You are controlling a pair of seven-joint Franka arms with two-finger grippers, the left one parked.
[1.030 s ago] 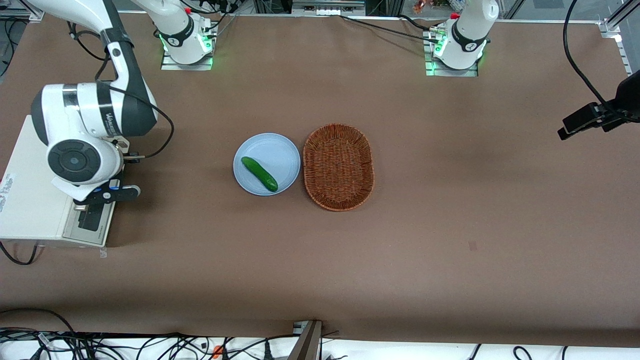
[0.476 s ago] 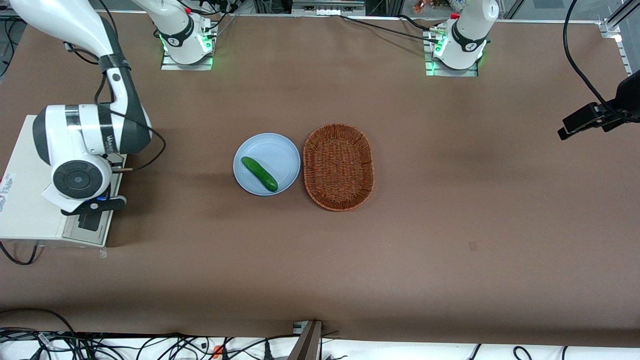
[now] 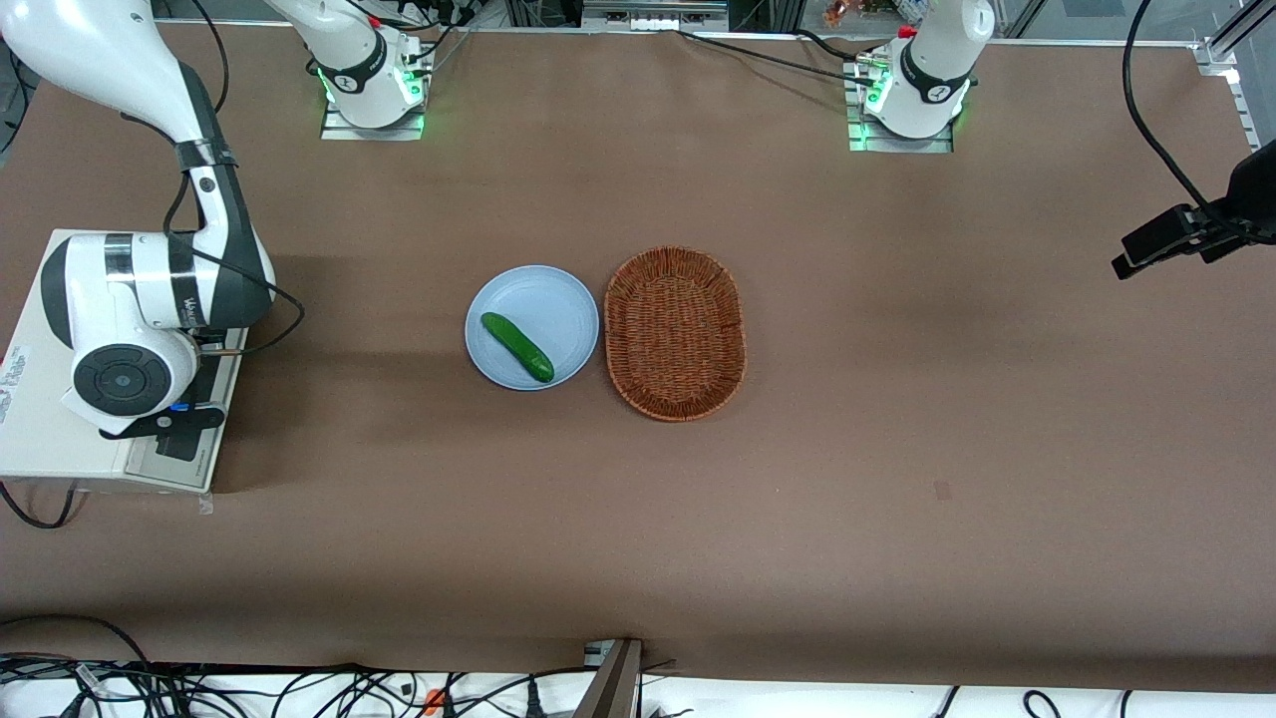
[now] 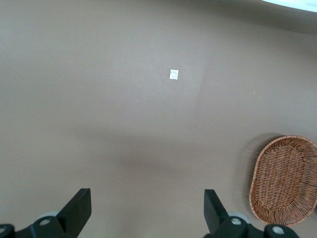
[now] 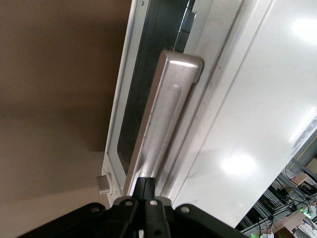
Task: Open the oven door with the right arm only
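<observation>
The cream-white toaster oven (image 3: 45,439) stands at the working arm's end of the table. My right arm (image 3: 150,289) reaches over its top and its front edge. The small black gripper (image 3: 179,441) hangs just in front of the oven's face. In the right wrist view the oven door (image 5: 141,94) is closed, with dark glass in a silver frame. The silver bar handle (image 5: 166,114) runs along it. The gripper (image 5: 145,186) is shut, fingertips pressed together and empty, right at one end of the handle. A small knob (image 5: 104,184) shows beside it.
A light blue plate (image 3: 553,299) with a green cucumber (image 3: 516,346) sits mid-table. A brown wicker basket (image 3: 675,332) lies beside it, toward the parked arm's end, and shows in the left wrist view (image 4: 285,179). Brown table surface (image 3: 399,479) surrounds the oven.
My right arm has moved toward the working arm's end of the table, farther over the oven. The gripper has come closer to the oven's front. The door stays closed.
</observation>
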